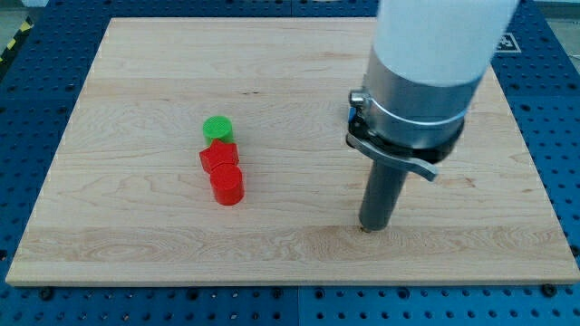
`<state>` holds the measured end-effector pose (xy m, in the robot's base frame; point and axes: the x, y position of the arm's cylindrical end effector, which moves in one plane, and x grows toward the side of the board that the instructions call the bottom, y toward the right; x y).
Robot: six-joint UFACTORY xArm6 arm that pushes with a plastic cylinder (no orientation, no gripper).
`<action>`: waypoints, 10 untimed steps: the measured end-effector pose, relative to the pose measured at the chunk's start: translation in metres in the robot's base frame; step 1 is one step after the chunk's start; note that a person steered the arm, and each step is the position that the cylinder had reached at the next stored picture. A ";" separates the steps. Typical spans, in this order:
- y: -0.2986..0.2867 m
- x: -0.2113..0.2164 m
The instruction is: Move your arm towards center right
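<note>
My tip (370, 227) is the nearest thing, touching the wooden board (136, 244) right of centre, towards the near edge. It ends one straight dark rod, with no fingers to part or close, hanging from a grey collar and white arm (435, 36). Well apart to the left sit three blocks in a touching line: nearest one red cylinder (227, 185), then one red block (218, 158) of unclear shape, farthest one green cylinder (217, 128).

A green cylinder (217, 127) touches one red block (220, 158) (227, 184) (wooden board (136, 81)).
</note>
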<state>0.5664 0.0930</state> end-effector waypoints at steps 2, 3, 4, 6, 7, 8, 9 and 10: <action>0.061 0.040; 0.072 0.040; 0.124 0.046; 0.138 -0.041; 0.164 -0.079; 0.175 -0.131; 0.136 -0.156; 0.109 -0.159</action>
